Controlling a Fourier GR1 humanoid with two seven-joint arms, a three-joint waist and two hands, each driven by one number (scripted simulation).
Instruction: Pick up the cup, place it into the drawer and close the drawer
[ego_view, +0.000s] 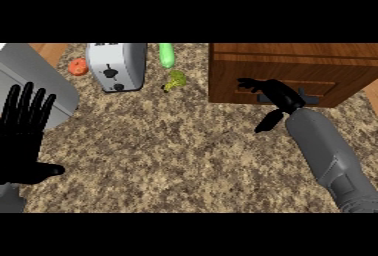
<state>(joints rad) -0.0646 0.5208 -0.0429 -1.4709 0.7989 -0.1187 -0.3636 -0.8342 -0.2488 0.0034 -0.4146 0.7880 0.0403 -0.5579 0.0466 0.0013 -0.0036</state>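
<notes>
No cup shows anywhere in the head view. A wooden drawer cabinet (295, 62) stands on the counter at the upper right, its front facing me with a dark handle (311, 99) low on it. My right hand (279, 95) is at that front, over the handle's left part. Its fingers (249, 84) spread leftwards across the wood and its thumb (267, 122) hangs down, apart from them. It holds nothing that I can see. My left hand (23, 135) rests open at the left edge, fingers up.
A silver toaster (117, 65) stands at the back, with a red-orange fruit (78, 66) to its left. A green cucumber (167, 55) and a yellow-green vegetable (175, 80) lie between the toaster and the cabinet. A grey appliance (37, 80) fills the far left.
</notes>
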